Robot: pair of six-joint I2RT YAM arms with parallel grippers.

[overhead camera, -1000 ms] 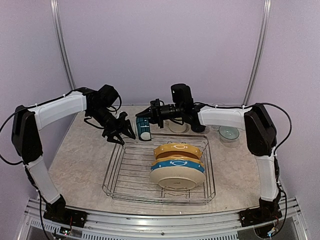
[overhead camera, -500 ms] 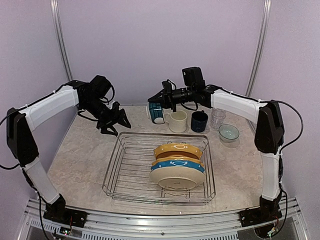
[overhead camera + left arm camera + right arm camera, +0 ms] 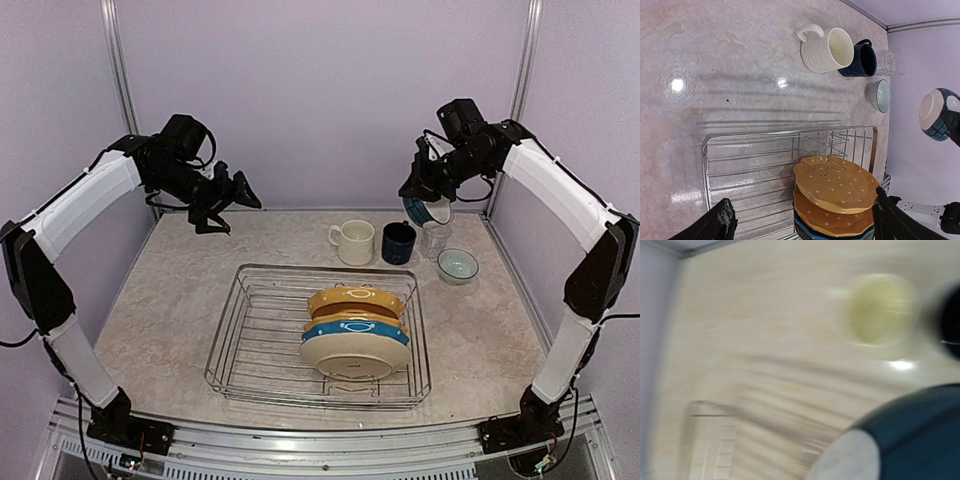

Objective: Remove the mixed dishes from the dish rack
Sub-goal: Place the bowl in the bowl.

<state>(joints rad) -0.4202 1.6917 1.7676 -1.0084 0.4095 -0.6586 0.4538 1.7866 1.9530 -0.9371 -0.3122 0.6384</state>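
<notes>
Several plates [image 3: 355, 330] stand in the dish rack's [image 3: 222, 330] right half. Behind the rack, the right pincer [image 3: 428, 193] grips a teal-and-white bowl [image 3: 935, 112] aloft; the left pincer [image 3: 232, 212] hangs released, empty.

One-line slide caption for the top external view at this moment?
Right gripper holds a teal-and-white bowl aloft by the tumbler; left gripper hovers open; plates stand in the dish rack.

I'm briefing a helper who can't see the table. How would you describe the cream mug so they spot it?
Find the wire dish rack mid-table. Beyond its far edge, the cream mug is the leftmost thing standing, ribbed and pale beside the navy mug.
</notes>
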